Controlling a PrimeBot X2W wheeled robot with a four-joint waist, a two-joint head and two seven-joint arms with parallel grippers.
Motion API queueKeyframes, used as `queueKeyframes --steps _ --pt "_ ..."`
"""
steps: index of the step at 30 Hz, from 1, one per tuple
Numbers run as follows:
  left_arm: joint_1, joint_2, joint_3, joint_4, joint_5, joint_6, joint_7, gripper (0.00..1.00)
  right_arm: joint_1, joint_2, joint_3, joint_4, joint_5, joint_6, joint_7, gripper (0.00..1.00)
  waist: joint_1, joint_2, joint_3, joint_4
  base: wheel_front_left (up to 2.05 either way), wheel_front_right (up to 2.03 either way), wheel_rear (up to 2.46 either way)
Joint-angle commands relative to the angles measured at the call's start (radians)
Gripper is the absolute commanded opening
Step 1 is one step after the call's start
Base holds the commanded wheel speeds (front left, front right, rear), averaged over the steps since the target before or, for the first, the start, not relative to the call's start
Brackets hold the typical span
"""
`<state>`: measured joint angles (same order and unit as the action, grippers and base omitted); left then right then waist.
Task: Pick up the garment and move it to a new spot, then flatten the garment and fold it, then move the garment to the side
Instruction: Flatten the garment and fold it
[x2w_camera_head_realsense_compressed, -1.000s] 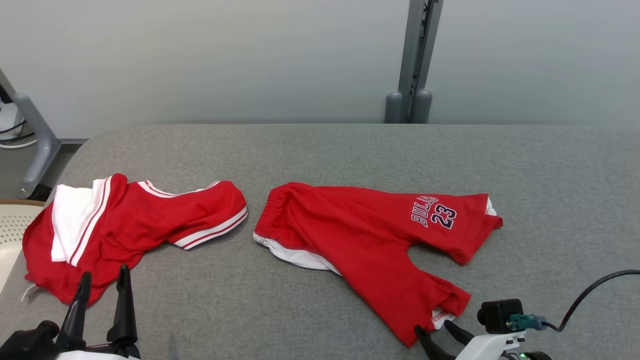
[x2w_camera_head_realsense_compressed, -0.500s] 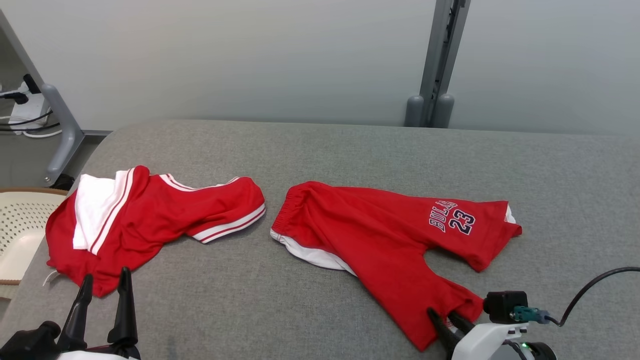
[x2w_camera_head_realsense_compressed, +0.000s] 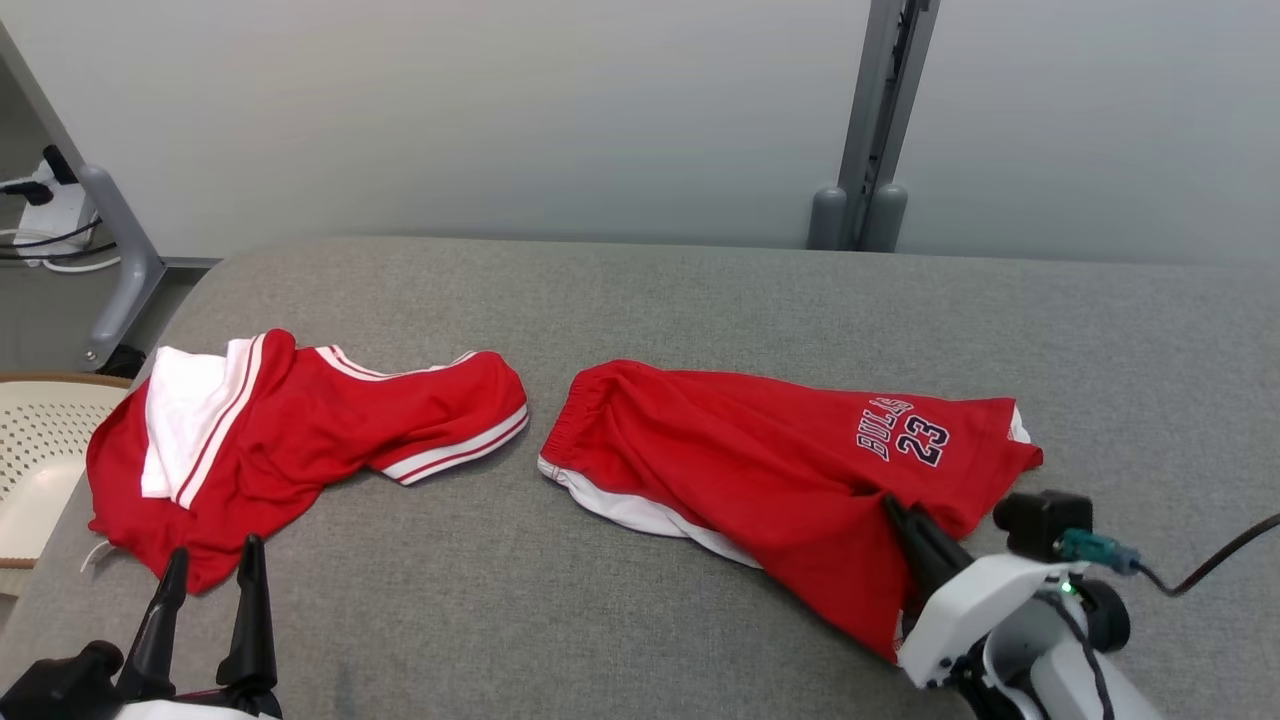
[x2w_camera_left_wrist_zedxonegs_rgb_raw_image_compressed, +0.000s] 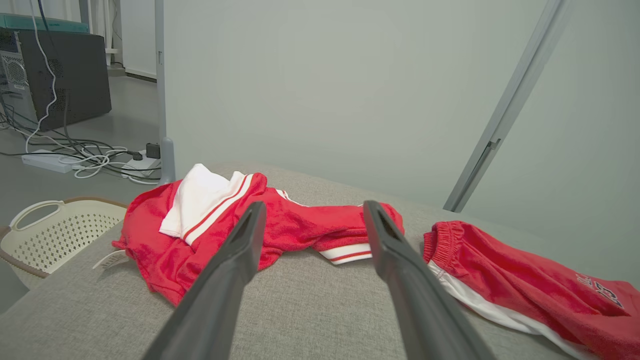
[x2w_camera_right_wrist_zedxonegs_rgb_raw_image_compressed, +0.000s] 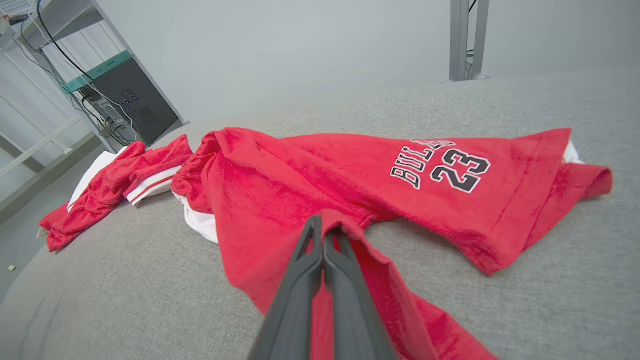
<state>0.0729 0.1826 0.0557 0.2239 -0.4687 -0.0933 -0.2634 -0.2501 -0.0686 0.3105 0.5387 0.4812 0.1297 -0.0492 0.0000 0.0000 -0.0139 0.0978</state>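
Toward the near left corner of the grey table, the left gripper is held wide open, gripping nothing. Nearer the right corner, one leg of the red Bulls shorts is pinched by the closed right gripper. The shorts are spread mid-table, and a red jersey is seen crumpled at the left edge.

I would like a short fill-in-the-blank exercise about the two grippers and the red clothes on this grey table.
1. The number printed on the red shorts is ____.
2. The right gripper is ____ on a leg of the shorts.
3. The left gripper is ____ and holds nothing.
4. In the head view, the striped red shirt lies on the shorts' ____ side.
Missing words: 23; shut; open; left.
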Motion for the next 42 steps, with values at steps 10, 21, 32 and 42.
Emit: queueKeyframes --steps 10,21,32,42 --pt "-0.076 0.021 -0.03 -0.008 -0.016 -0.021 -0.001 1.0 -0.214 -0.089 -0.063 0.095 0.014 0.002 0.008 0.0 0.0 0.0 0.117 0.033 0.0 0.0 0.0" --pt "-0.149 0.031 -0.056 0.013 -0.036 -0.034 -0.002 1.0 -0.424 -0.136 -0.089 0.289 0.013 0.002 -0.028 0.2 0.0 0.0 0.204 0.073 0.0 0.0 0.0" --pt "-0.127 0.027 -0.066 0.034 -0.025 -0.038 -0.002 1.0 -0.44 -0.127 -0.068 0.421 0.011 0.002 -0.075 1.0 0.0 0.0 0.137 0.026 0.0 0.0 0.0" --pt "-0.082 0.014 -0.04 0.018 -0.003 -0.036 -0.002 1.0 -0.333 -0.141 -0.038 0.287 0.0 0.002 -0.203 1.0 0.0 0.0 0.058 -0.077 0.0 0.0 0.0"
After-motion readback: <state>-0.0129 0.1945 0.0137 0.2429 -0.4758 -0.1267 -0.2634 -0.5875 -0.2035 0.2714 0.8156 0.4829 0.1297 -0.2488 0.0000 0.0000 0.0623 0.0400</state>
